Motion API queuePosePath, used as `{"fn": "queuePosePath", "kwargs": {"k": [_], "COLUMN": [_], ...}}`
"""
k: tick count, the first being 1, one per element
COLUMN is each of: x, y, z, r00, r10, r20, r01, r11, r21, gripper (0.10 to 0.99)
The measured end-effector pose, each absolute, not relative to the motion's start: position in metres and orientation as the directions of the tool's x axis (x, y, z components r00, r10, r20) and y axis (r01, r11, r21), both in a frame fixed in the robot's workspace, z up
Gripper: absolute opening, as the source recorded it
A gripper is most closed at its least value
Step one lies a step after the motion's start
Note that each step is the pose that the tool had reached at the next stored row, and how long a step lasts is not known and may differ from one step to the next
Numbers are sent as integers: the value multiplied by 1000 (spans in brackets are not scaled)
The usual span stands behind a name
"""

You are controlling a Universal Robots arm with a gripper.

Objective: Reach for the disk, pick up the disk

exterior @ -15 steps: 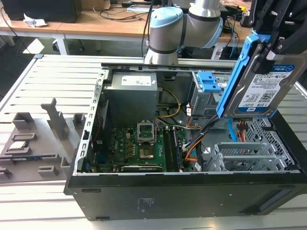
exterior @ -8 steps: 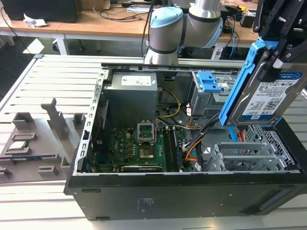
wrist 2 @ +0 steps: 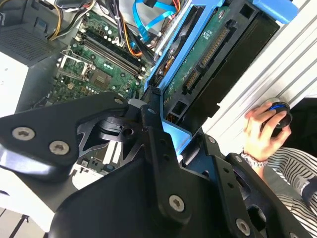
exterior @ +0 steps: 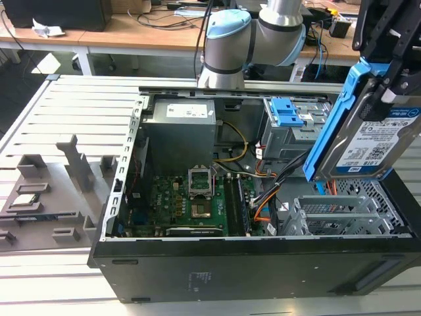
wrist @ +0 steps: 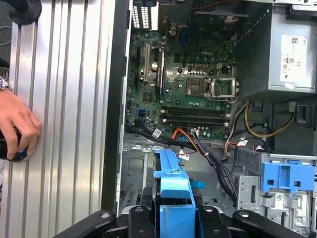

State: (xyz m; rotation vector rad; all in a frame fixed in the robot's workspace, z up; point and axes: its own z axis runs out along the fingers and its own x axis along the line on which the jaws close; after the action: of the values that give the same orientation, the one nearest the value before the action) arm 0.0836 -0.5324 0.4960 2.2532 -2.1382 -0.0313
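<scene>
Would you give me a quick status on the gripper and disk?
Gripper shut on disk. Disk lifted above the open case, tilted. Hand resting outside the case.

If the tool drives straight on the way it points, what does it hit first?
Probably the cable bundle over the grey drive cage inside the open case. The disk clamped in the tool would touch before the tool itself. Depth is unclear, so treat this as a best guess.
</scene>
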Motion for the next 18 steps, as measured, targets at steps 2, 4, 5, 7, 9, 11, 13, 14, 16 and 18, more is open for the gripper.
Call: {"fn": "queuePosePath", "kwargs": {"k": [2, 4, 5, 7, 9, 11, 13, 14, 16, 18], "x": [84, 84, 84, 84, 84, 84, 84, 84, 84, 84], "y": [-535, -540, -541, -543, -545, -547, -550, -550, -554, -557], "z": [496, 496, 496, 496, 496, 496, 496, 496, 495, 495], "r00": [53, 53, 53, 53, 53, 53, 53, 53, 53, 53], "r10": [-999, -999, -999, -999, -999, -999, -999, -999, -999, -999], "r20": [10, 9, 10, 10, 10, 10, 10, 10, 10, 10], "r01": [-998, -998, -998, -998, -998, -998, -998, -998, -998, -998], "r11": [-52, -52, -52, -52, -52, -52, -52, -52, -52, -52], "r21": [39, 39, 39, 39, 39, 39, 39, 39, 39, 39], "gripper": [369, 369, 369, 369, 369, 369, 369, 369, 369, 369]}}
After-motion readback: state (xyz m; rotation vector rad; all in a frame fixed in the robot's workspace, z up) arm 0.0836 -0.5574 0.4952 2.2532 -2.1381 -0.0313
